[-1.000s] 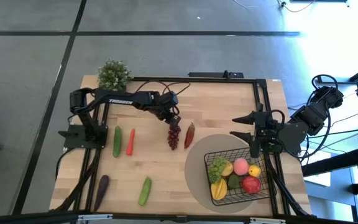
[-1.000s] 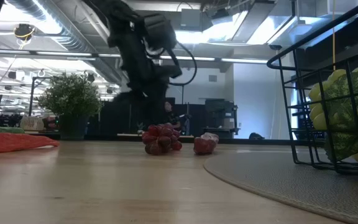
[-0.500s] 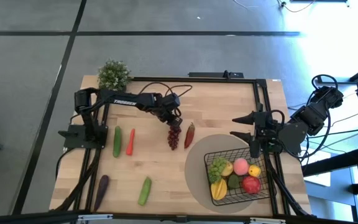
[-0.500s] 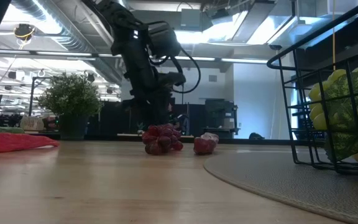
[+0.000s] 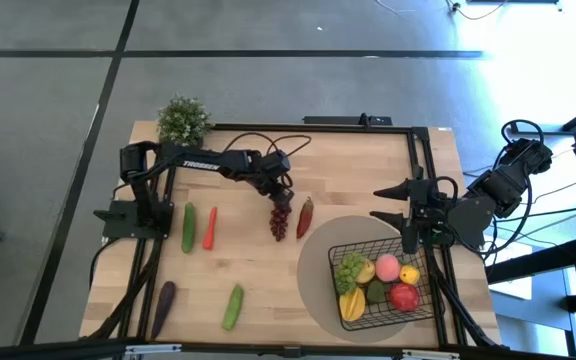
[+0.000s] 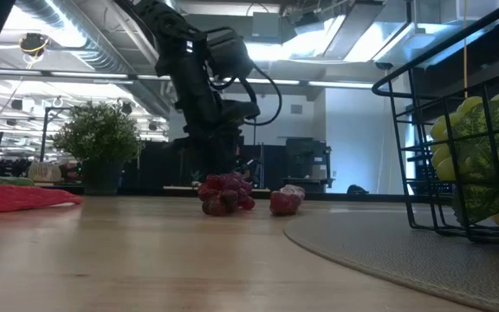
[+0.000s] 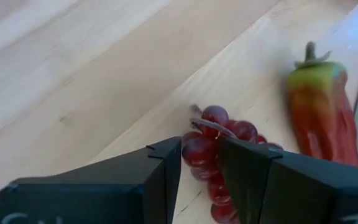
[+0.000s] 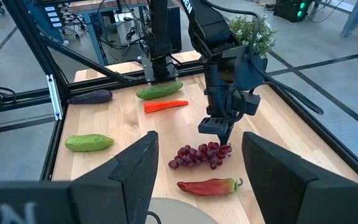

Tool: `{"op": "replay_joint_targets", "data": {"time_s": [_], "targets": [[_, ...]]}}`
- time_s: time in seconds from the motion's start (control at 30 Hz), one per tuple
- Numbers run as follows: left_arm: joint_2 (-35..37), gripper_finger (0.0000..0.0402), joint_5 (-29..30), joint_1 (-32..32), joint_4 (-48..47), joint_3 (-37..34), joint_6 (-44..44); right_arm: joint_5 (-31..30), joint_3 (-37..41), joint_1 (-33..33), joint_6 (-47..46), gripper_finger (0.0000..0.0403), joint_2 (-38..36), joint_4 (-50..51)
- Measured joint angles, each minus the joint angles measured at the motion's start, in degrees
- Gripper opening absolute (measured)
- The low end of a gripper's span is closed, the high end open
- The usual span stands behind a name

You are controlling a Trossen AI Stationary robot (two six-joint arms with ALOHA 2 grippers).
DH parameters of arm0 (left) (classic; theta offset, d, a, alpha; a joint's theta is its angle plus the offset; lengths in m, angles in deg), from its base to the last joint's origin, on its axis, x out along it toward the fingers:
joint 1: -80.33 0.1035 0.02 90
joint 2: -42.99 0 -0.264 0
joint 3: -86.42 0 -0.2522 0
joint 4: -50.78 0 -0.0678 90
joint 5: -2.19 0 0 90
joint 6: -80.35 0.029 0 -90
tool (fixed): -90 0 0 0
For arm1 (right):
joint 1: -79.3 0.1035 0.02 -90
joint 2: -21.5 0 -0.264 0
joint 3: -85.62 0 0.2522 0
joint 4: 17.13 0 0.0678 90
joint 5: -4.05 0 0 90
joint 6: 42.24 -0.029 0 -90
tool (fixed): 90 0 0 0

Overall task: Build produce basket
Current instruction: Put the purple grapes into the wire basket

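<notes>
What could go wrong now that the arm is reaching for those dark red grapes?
The left gripper hangs over just the stem end of the red grapes, so a lift might let the bunch dangle or slip. The chili lies close beside them and could get nudged. The basket already looks crowded, so a long bunch might hang over its rim.

My feed, bkgd: grey floor w/ dark seam lines; pale wood surface in black frame; potted plant at far corner; ceiling ducts, bright strip lights, desks w/ monitors behind.
</notes>
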Motion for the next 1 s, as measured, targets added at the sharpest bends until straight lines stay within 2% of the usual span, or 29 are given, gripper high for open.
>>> {"op": "replay_joint_targets", "data": {"time_s": [1.0], "targets": [[-1.66, 0.0088, -2.66, 0.07, 2.87, 0.02, -0.33, 0.18, 0.00, 0.01, -0.01, 0.0223, -0.02, -0.11]]}}
